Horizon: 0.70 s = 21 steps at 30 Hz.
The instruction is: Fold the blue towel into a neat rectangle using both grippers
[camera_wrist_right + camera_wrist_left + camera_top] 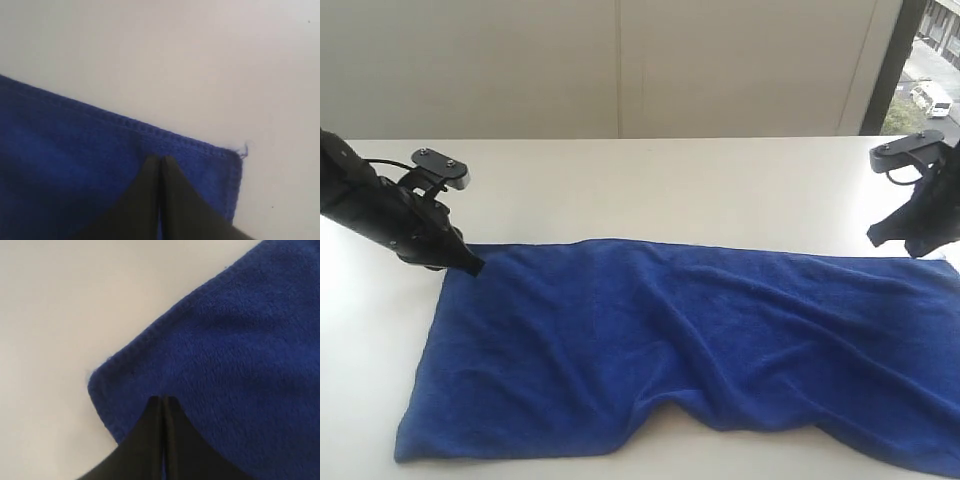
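Observation:
The blue towel (670, 340) lies spread as a long, wrinkled strip across the white table (670, 180). My left gripper (472, 266) is at the towel's far left corner. In the left wrist view its jaws (162, 399) are pressed together over the fuzzy cloth (240, 340), just inside the rounded corner. My right gripper (918, 250) is at the far right corner. Its jaws (160, 157) are also closed, above the towel (65, 140) beside the hemmed edge. No blue shows between either pair of fingers. No white tag is visible.
A pale wall runs behind the table. A dark window frame (885, 65) stands at the back right. A loose thread (244, 149) sticks out from the towel's right corner. The towel's near edge reaches the bottom of the exterior view.

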Each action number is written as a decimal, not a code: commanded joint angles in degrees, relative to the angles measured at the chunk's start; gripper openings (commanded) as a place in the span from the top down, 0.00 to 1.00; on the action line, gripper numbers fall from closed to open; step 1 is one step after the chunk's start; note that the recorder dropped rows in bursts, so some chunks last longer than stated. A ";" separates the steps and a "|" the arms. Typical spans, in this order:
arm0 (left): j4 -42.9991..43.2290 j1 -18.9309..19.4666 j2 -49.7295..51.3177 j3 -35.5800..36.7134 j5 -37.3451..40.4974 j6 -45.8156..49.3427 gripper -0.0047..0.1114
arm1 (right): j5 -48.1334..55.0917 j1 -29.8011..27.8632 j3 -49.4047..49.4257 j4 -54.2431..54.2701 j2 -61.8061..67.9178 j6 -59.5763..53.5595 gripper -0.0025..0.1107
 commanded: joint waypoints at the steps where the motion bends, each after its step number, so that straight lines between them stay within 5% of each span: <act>1: -2.72 -0.04 1.99 -3.27 1.44 0.82 0.96 | 3.04 -1.13 -3.58 2.35 1.84 -2.61 0.98; 21: 1.49 -0.04 7.39 -6.69 -2.01 4.04 0.96 | -1.29 -2.32 -5.69 -5.99 8.40 0.04 0.98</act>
